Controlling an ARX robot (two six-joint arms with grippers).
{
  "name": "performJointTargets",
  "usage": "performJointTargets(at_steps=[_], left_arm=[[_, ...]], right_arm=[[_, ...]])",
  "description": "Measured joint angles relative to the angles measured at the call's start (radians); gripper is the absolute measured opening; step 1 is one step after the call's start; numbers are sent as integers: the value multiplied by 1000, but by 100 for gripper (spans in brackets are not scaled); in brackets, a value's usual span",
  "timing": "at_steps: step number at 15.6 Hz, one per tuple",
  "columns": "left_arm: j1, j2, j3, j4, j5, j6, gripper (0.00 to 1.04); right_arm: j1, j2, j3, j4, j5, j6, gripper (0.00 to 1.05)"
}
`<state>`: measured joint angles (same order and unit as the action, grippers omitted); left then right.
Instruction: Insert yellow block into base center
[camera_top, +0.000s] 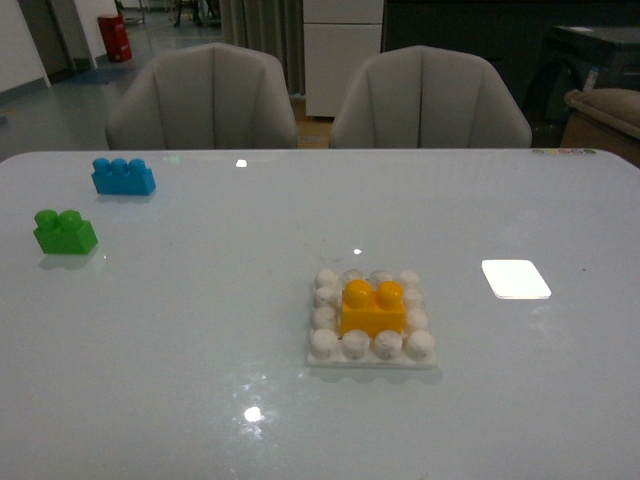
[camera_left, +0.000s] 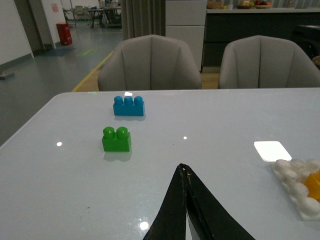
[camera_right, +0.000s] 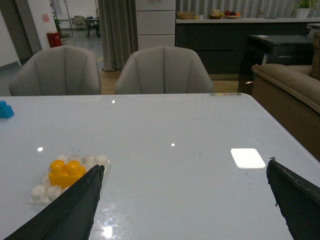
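The yellow block (camera_top: 373, 308) sits upright on the middle studs of the white base (camera_top: 372, 352), with white studs ringing it on all sides. The right wrist view shows the same block (camera_right: 66, 173) on the base (camera_right: 41, 192), beside one finger of my right gripper (camera_right: 185, 167), which is open and holds nothing. My left gripper (camera_left: 183, 167) is shut and empty above bare table, with the base (camera_left: 295, 180) and an edge of the yellow block (camera_left: 315, 184) off to one side. Neither arm appears in the front view.
A green two-stud brick (camera_top: 64, 231) and a blue three-stud brick (camera_top: 123, 176) lie at the table's far left. A bright patch of reflected light (camera_top: 515, 279) lies right of the base. Two grey chairs (camera_top: 205, 100) stand behind the table's far edge.
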<state>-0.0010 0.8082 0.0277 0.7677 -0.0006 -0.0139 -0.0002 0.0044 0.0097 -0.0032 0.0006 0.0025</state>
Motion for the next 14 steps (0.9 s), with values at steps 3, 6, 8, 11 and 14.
performJointTargets(at_steps=[3, 6, 8, 11, 14], left_arm=[[0, -179, -16, -156, 0, 0, 2], [0, -303, -17, -269, 0, 0, 2], [0, -388, -17, -350, 0, 0, 2], [0, -492, -17, -451, 0, 0, 2], [0, -563, -17, -521, 0, 0, 2]], right_arm=[[0, 0, 0, 0, 0, 0, 98], [0, 0, 0, 0, 0, 0, 98], [0, 0, 0, 0, 0, 0, 98], [0, 0, 0, 0, 0, 0, 98], [0, 0, 0, 0, 0, 0, 98]])
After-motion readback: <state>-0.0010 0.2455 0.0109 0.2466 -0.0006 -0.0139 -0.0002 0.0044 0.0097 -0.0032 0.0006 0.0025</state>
